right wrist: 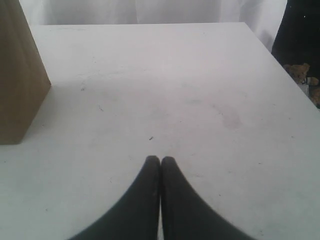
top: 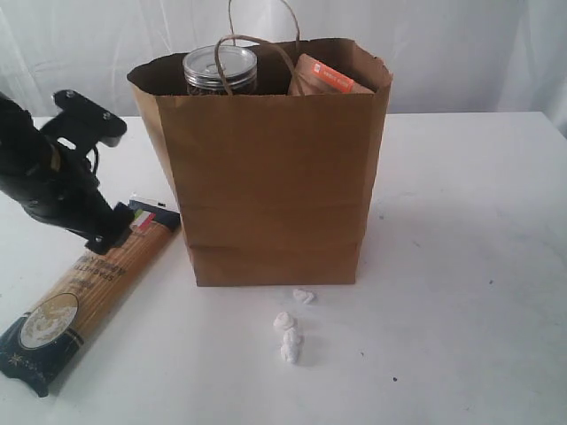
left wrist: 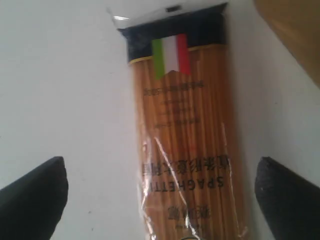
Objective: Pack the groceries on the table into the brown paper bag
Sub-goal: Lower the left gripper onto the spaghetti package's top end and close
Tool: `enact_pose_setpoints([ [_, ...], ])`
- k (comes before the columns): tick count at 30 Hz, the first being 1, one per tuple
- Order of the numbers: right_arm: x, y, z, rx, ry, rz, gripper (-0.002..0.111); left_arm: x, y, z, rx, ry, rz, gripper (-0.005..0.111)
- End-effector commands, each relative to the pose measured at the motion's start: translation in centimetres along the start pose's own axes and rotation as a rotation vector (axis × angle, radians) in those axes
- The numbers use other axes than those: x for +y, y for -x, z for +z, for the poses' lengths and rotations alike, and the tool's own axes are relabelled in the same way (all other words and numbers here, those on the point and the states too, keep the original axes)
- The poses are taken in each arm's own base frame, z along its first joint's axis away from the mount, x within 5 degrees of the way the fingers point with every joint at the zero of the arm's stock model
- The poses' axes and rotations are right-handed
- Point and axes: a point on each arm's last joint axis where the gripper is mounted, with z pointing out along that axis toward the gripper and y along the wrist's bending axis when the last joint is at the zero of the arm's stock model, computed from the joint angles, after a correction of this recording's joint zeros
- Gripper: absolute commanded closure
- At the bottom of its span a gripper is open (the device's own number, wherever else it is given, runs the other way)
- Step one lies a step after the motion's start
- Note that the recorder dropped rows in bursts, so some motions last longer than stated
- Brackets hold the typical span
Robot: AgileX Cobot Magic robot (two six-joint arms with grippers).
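Note:
The brown paper bag (top: 275, 177) stands upright mid-table; the silver-lidded clear jar (top: 220, 69) and the brown pouch with orange label (top: 328, 78) poke out of its top. The long spaghetti packet (top: 93, 288) lies flat on the table (top: 461, 292) left of the bag. My left gripper (top: 111, 235) hovers over the packet's flag end, open, its fingers (left wrist: 35, 197) wide on either side of the spaghetti packet (left wrist: 185, 140). My right gripper (right wrist: 160, 161) is shut and empty above bare table, out of the exterior view. The can, carton and spice jar are hidden.
Several small white crumpled bits (top: 291, 332) lie on the table in front of the bag. The bag's corner (right wrist: 20, 85) shows in the right wrist view. The table's far right edge (right wrist: 280, 65) drops off to a dark floor.

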Motion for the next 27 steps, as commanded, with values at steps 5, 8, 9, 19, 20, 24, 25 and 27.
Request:
enact_pose_setpoints([
  [5, 0.0, 0.2, -0.1, -0.013, 0.002, 0.005, 0.108, -0.8, 0.7, 2.4, -0.048, -0.044, 0.134, 0.002],
  [8, 0.0, 0.2, -0.1, -0.013, 0.002, 0.005, 0.108, -0.8, 0.8, 2.4, -0.055, -0.043, 0.134, 0.002],
  [9, 0.0, 0.2, -0.1, -0.013, 0.002, 0.005, 0.108, -0.8, 0.8, 2.4, -0.061, -0.043, 0.133, 0.002],
  [19, 0.0, 0.2, -0.1, -0.013, 0.002, 0.005, 0.108, -0.9, 0.0, 2.5, 0.029, -0.056, 0.031, 0.001],
  [20, 0.0, 0.2, -0.1, -0.013, 0.002, 0.005, 0.108, -0.9, 0.0, 2.5, 0.03, -0.057, 0.029, 0.001],
  [24, 0.0, 0.2, -0.1, -0.013, 0.002, 0.005, 0.108, -0.9, 0.4, 3.0, -0.018, -0.04, 0.071, 0.001],
  [25, 0.0, 0.2, -0.1, -0.013, 0.002, 0.005, 0.108, -0.9, 0.5, 3.4, -0.027, -0.038, 0.085, 0.001],
  [27, 0.0, 0.2, -0.1, -0.013, 0.002, 0.005, 0.108, -1.1, 0.5, 4.2, -0.019, -0.04, 0.102, 0.001],
])
